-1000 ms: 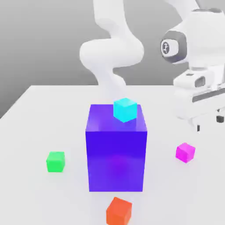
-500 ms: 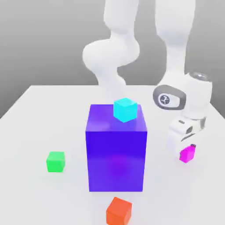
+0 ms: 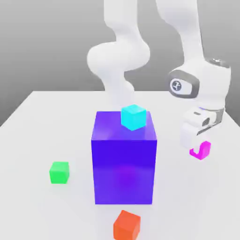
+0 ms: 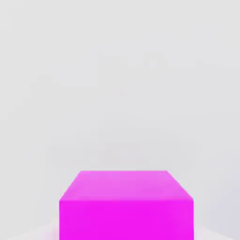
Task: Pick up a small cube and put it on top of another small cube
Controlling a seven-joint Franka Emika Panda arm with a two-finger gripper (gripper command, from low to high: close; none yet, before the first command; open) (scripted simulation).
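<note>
exterior view: green cube (image 3: 59,172) seen on counter (image 3: 37,131), well apart from gripper (image 3: 200,151) | hand view: magenta cube's (image 4: 126,204) top face seen close | gripper: closed narrowly on magenta cube (image 3: 201,152), held just above counter at the exterior view's right

Bright even light, faint shadows, perhaps slight softness

On the white surface (image 3: 42,122) rest a purple block (image 3: 124,164), a green cube (image 3: 59,172) and an orange cube (image 3: 127,225), all well apart.
</note>
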